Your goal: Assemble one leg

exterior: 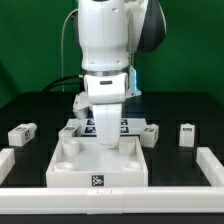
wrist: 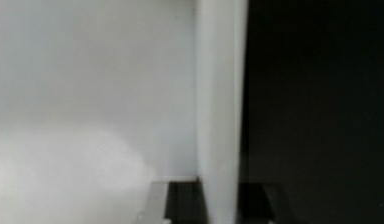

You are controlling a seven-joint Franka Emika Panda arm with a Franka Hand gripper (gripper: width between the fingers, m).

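The large white square piece lies flat at the front middle of the table, sockets up. My gripper is down at its rear edge. In the wrist view my gripper has a dark finger on each side of the piece's upright white edge, which fills the gap, so it is shut on that edge. Loose legs lie around: one at the exterior view's left, one at the right, one right of my gripper and one left of it.
The marker board lies behind the square piece, mostly hidden by my arm. White rails run along the exterior view's left and right. The table is black.
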